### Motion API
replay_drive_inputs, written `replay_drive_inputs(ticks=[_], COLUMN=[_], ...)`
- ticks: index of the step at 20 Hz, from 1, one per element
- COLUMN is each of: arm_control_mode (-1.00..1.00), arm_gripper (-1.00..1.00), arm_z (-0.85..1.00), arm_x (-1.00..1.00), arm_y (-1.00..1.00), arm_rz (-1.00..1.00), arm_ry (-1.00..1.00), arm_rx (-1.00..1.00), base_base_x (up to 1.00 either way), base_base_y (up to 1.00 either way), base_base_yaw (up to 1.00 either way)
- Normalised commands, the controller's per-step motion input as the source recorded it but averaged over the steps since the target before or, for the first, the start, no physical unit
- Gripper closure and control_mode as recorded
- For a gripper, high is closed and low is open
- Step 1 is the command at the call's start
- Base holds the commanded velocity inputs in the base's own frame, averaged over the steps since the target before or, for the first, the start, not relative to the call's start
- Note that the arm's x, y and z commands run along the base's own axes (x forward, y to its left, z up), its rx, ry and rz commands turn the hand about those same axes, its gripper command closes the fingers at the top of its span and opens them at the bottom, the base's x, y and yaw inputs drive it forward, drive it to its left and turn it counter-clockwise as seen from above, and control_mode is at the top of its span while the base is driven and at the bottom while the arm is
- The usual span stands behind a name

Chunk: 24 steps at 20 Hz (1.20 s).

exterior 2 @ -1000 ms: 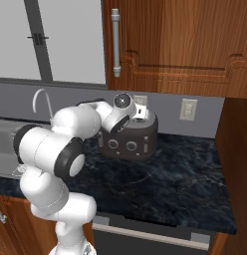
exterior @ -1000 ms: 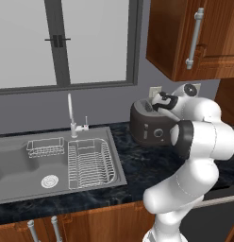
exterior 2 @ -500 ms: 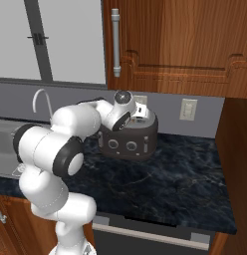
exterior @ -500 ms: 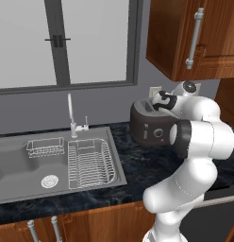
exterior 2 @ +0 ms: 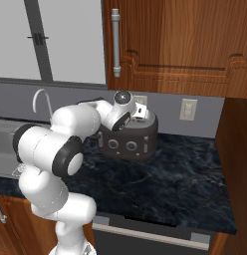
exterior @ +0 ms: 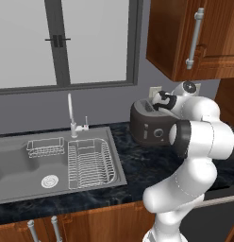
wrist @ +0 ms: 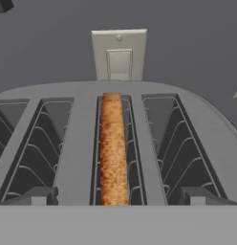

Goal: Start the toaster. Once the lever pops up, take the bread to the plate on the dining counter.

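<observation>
The dark rounded toaster (exterior: 148,128) (exterior 2: 126,143) stands on the black stone worktop against the wall. My gripper (exterior: 159,100) (exterior 2: 141,111) hovers just above its top and points down at the slots. In the hand view the tan-brown bread (wrist: 112,143) sits in one of the middle slots of the toaster (wrist: 82,143). My gripper (wrist: 118,198) is open, with a fingertip on each side of that slot and nothing between them. The plate and the dining counter are out of view.
A steel sink (exterior: 15,160) with a wire rack (exterior: 90,163) and a tap (exterior: 71,116) lies left of the toaster. Wooden wall cabinets (exterior 2: 185,45) hang overhead. A wall switch (wrist: 119,56) is right behind the toaster. A wooden side panel (exterior 2: 237,164) bounds the worktop on the right.
The hand has shifted only slightly above the toaster. The jaws stay wide open.
</observation>
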Motion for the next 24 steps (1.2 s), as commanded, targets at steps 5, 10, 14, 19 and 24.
replay_drive_inputs(ticks=[5,10,14,19,24], arm_control_mode=[-1.00,-1.00,-1.00,-1.00,-1.00], arm_gripper=[-1.00,-1.00,-1.00,-1.00,-1.00], arm_z=[-0.02,0.00,-0.02,-0.03,-0.01], arm_x=[0.00,0.00,0.00,0.02,0.01], arm_y=[0.00,0.00,0.00,0.00,0.00], arm_rz=[0.00,0.00,0.00,0.00,0.00], arm_ry=[0.00,0.00,0.00,0.01,0.00], arm_rx=[0.00,0.00,0.00,0.00,0.00], base_base_x=[0.00,0.00,0.00,0.00,0.00], base_base_y=[0.00,0.00,0.00,0.00,0.00], base_base_yaw=[0.00,0.00,0.00,0.00,0.00])
